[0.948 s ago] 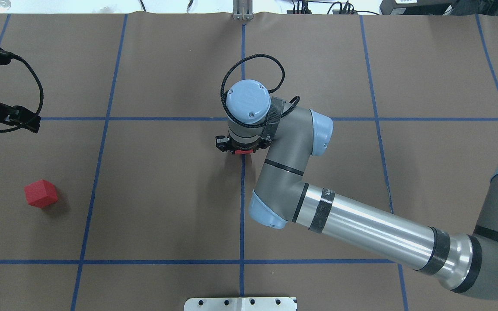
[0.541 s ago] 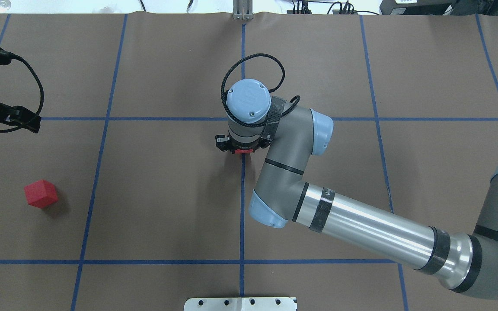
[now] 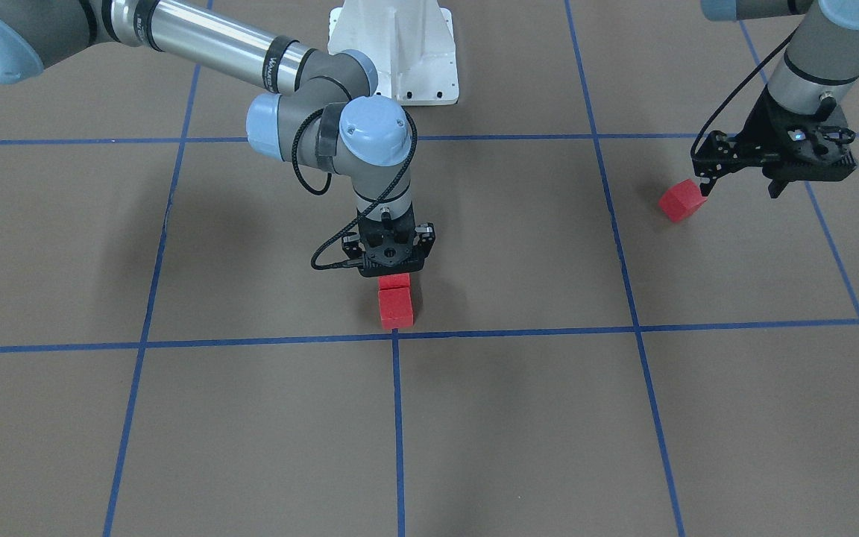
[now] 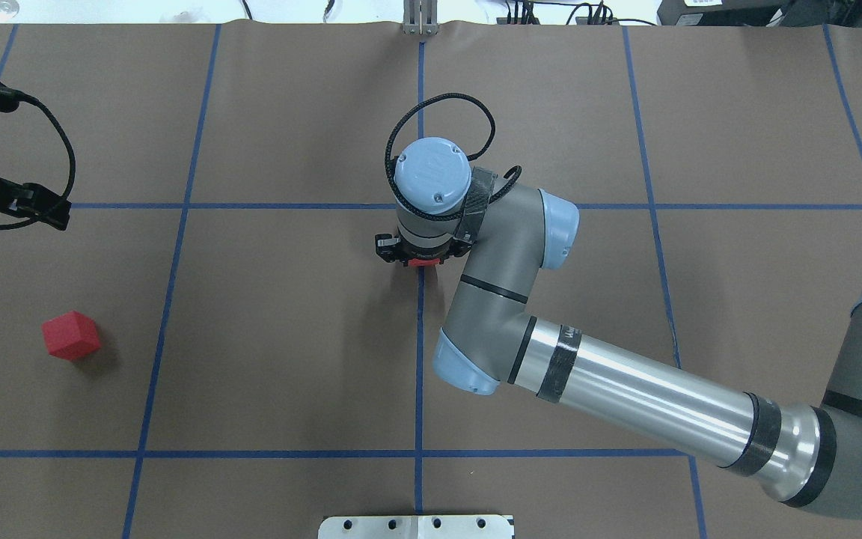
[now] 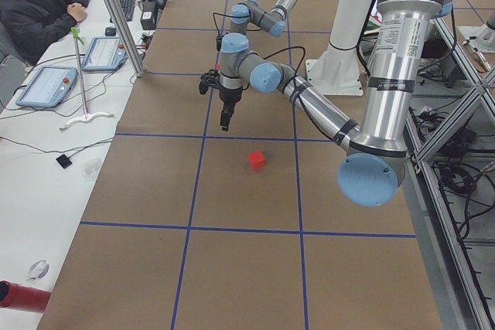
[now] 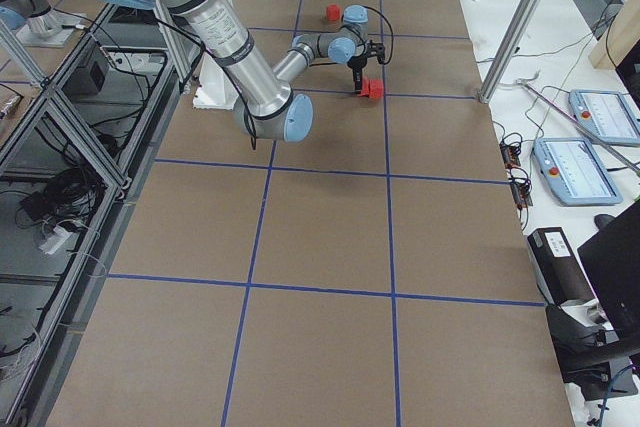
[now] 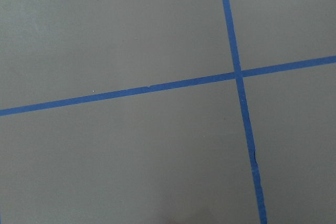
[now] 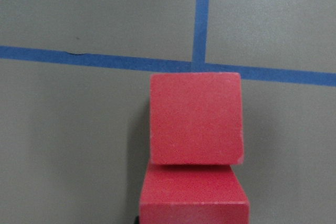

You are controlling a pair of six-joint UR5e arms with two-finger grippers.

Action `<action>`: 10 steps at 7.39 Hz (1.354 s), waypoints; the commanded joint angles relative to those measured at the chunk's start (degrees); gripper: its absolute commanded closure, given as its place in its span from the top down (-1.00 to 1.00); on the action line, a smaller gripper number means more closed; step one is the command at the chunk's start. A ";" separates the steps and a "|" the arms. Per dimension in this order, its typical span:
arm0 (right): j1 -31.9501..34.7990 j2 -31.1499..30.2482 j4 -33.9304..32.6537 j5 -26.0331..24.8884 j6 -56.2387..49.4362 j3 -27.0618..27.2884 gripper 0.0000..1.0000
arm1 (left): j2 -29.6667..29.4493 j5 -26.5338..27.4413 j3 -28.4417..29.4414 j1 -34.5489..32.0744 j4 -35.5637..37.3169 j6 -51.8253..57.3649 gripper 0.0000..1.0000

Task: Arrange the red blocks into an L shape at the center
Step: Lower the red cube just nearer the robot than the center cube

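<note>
Two red blocks lie in a row just on the robot's side of the center crossing [image 3: 396, 335]. The one nearer the crossing [image 3: 396, 307] stands free. My right gripper [image 3: 390, 270] stands upright over the other one [image 3: 394, 281] and looks shut on it, the block down at table level. The right wrist view shows both, the free block [image 8: 195, 119] and the held one [image 8: 193, 192], with the crossing [image 8: 199, 65] beyond. The third red block [image 4: 70, 335] lies far left. My left gripper [image 3: 739, 186] hovers open and empty beside it [image 3: 681, 200].
The brown paper carries a grid of blue tape lines. The white robot base [image 3: 394, 52] stands at the table's near edge. An operator sits at a side table [image 5: 39, 5] with tablets. The left wrist view shows only another tape crossing [image 7: 239, 73].
My right wrist has hardly moved. The left arm and the far-left block have not moved.
</note>
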 commanded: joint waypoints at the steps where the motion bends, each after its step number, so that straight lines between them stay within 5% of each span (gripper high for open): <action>1: 0.06 -0.11 0.00 0.00 -0.03 0.00 -0.44 | 0.00 0.00 0.08 0.08 0.00 0.00 1.00; 3: 0.23 -0.20 0.00 -0.09 -0.12 0.00 -0.19 | 0.00 0.00 0.08 0.08 0.00 0.00 1.00; 6: 0.32 -0.03 0.09 -1.22 -0.03 0.00 0.80 | -0.26 0.00 0.08 0.08 0.00 0.00 0.99; 10: 1.11 0.06 0.88 -1.58 0.05 0.00 0.90 | -0.26 0.00 0.08 0.08 0.00 -1.48 1.00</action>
